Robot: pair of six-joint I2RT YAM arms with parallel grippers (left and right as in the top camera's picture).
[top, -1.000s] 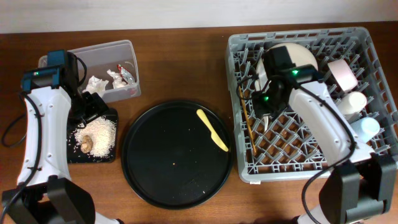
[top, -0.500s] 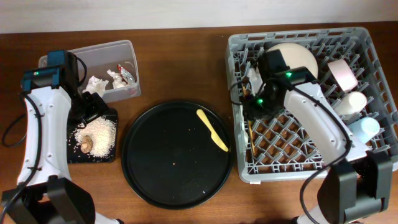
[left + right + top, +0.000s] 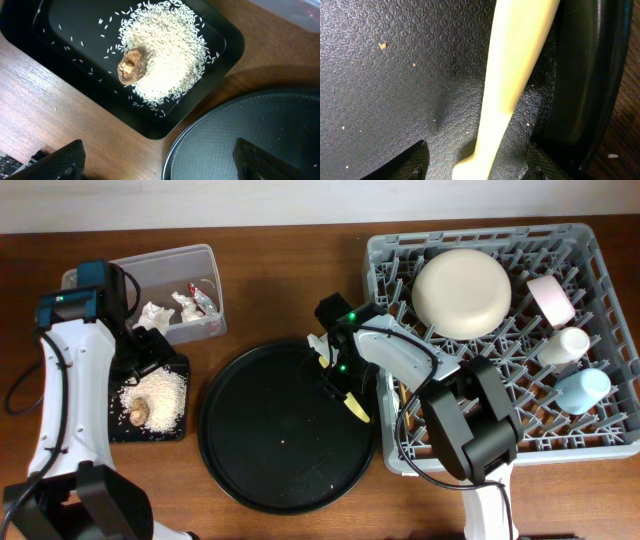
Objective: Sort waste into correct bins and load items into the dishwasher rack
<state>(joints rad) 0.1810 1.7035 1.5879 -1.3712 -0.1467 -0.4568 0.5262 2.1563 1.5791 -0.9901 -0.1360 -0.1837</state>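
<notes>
Right gripper [image 3: 476, 161], jaws spread, straddles the yellow utensil [image 3: 515, 65] on the round black tray [image 3: 385, 75]. The likely next move is to close on it, lift, and carry it to the dishwasher rack [image 3: 480, 230].

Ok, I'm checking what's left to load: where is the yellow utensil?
Overhead, the yellow utensil lies on the right side of the round black tray, near its rim beside the dishwasher rack, between the open jaws of the right gripper.
</notes>
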